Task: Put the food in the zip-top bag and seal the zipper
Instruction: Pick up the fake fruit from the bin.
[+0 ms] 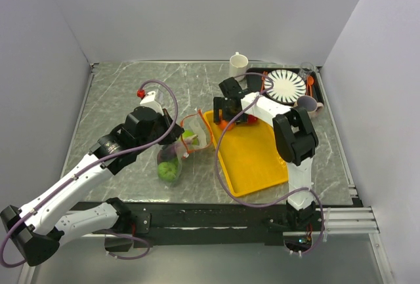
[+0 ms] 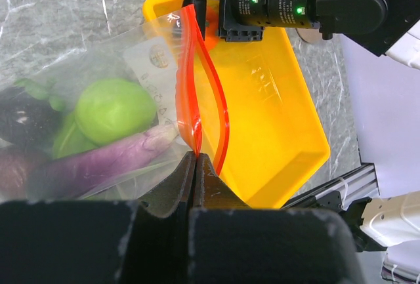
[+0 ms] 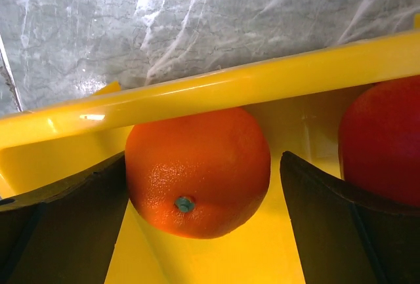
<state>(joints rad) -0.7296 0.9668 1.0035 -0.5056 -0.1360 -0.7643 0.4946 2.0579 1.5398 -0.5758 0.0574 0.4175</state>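
Observation:
The clear zip-top bag [image 1: 178, 153] lies left of the yellow tray [image 1: 256, 159], its mouth facing the tray. Through its plastic I see green fruit [image 2: 115, 110] and purple pieces [image 2: 98, 162]. The orange-red zipper [image 2: 190, 81] gapes in a loop. My left gripper [image 2: 195, 156] is shut on the near end of that strip. At the tray's far left corner my right gripper [image 3: 203, 159] stands open, one finger on each side of the orange fruit [image 3: 197, 169]. There is a gap on the right side. A red fruit [image 3: 384, 143] sits just right of it.
At the back right a dark tray holds a striped plate [image 1: 285, 86], an orange spoon [image 1: 310, 82] and a small cup [image 1: 308, 105]. A white cup [image 1: 238, 63] stands behind the right arm. Grey walls close in the table on three sides.

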